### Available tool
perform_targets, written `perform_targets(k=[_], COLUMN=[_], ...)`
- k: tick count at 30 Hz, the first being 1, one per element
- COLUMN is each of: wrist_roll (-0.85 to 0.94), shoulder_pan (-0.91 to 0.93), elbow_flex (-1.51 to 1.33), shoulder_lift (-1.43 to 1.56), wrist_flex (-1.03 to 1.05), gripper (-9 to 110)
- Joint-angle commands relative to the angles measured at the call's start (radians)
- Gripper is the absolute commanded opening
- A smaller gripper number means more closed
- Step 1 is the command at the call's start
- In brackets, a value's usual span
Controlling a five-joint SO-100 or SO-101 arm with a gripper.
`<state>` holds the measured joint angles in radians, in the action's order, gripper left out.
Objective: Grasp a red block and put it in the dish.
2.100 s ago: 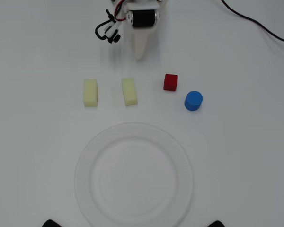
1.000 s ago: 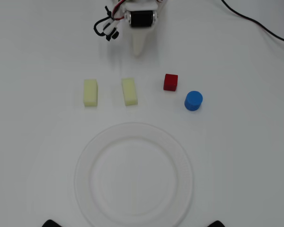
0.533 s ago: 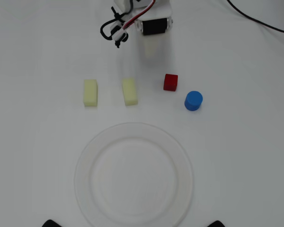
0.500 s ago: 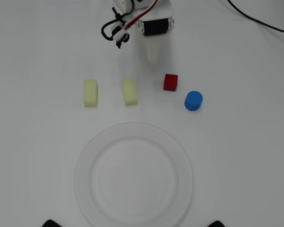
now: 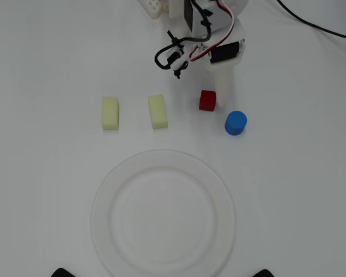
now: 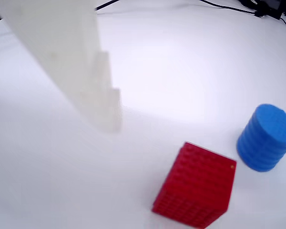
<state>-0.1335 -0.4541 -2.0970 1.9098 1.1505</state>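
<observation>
The red block (image 5: 207, 100) lies on the white table, above and left of a blue cylinder (image 5: 235, 123) in the overhead view. My gripper (image 5: 218, 100) has come down from the top, and its white finger (image 5: 222, 86) reaches just right of the block. In the wrist view the gripper (image 6: 200, 109) is open, with one broad finger (image 6: 81, 71) at the upper left and a sliver of the other at the right edge. The red block (image 6: 195, 186) sits low between them, untouched. The dish (image 5: 163, 158), a large white plate, lies empty near the bottom.
Two pale yellow blocks (image 5: 110, 112) (image 5: 158, 111) lie left of the red block. The blue cylinder (image 6: 267, 138) stands close to the right-hand finger in the wrist view. A black cable (image 5: 317, 26) crosses the top right corner.
The arm has swung from the top centre to the right and reached down to the red block. No block has moved.
</observation>
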Motion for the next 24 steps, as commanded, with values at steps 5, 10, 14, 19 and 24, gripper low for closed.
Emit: perform_targets(k=[5, 10, 14, 19, 24], wrist_roll=[-0.017, -0.031, -0.023, -0.006, 0.014], shoulder_pan=[0.012, 0.011, 0.017, 0.031, 0.048], elbow_flex=[-0.018, -0.018, -0.031, -0.032, -0.037], shoulder_lift=[-0.091, -0.161, -0.189, -0.221, -0.224], wrist_flex=[-0.127, -0.170, -0.206, -0.221, -0.239], gripper=[30, 29, 27, 14, 0])
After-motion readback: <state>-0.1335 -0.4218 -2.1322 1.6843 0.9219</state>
